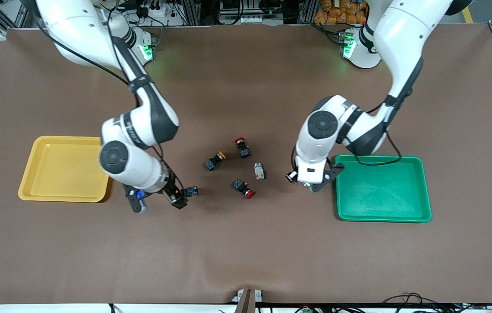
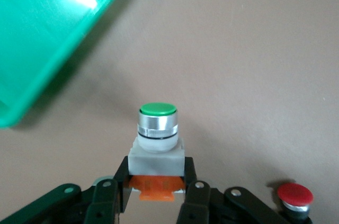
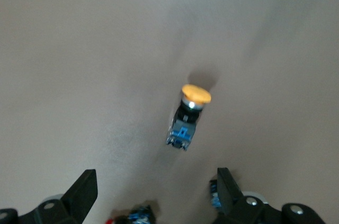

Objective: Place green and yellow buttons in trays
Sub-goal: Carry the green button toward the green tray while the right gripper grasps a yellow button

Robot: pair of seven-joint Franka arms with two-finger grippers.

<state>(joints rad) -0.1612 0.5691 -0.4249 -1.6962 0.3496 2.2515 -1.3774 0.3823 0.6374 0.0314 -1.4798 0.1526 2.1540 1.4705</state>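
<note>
Yellow tray (image 1: 33,182) sits toward the right arm's end of the table, just beside the right arm's wrist, nothing seen in it. Right gripper (image 1: 157,201) is well above the brown cloth (image 1: 246,252), next to that tray's nearer corner. Its fingers (image 3: 82,192) are spread wide, with nothing between them.

A blue-body button (image 1: 191,190) lies on the cloth, just outside the finger that is away from the tray. It is very close to that finger, can't tell if touching, and its cap is not visible. A yellow button (image 1: 214,161) (image 3: 188,118) lies on its side ahead of the spread fingers, apart from them, its cap pointing away from the right gripper.

Two red buttons lie mid-table between the two grippers. One red button (image 1: 242,148) is farther from the front camera, the other red one (image 1: 244,188) nearer. A white button (image 1: 259,171) with an orange end lies on the cloth between them, closer to the left gripper than to the right.

Left gripper (image 1: 313,184) (image 2: 157,187) is over the cloth, just beside the green tray's (image 1: 424,191) (image 2: 42,38) edge, not over the tray. Its fingers are pinched on a green button (image 2: 157,139), gripping the white-and-orange body, with the green cap sticking out past the fingertips. Green tray sits toward the left arm's end, nothing seen in it.
</note>
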